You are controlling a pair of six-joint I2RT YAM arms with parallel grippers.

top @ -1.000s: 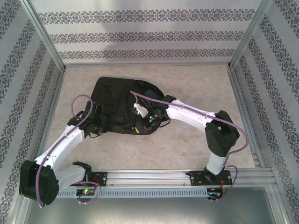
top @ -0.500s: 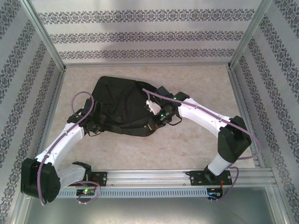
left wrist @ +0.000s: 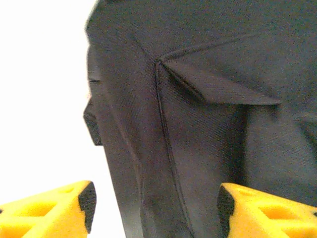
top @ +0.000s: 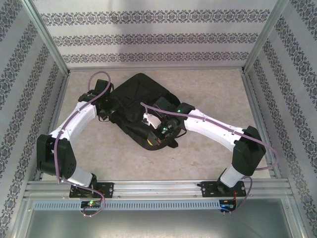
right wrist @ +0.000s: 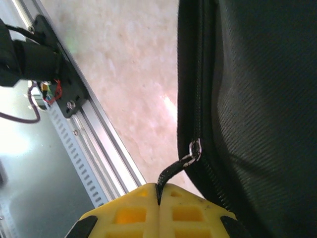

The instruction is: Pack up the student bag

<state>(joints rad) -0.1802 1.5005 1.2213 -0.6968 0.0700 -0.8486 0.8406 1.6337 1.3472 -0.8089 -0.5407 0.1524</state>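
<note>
The black student bag (top: pixel 134 96) lies on the table (top: pixel 213 91) in the upper middle of the top view, the left pincer (left wrist: pixel 154 202) gaping wide close before its fabric, while the right pincer (right wrist: pixel 159 191) is pinched tight on the zipper pull (right wrist: pixel 174 170) at the bag's lower edge.
</note>
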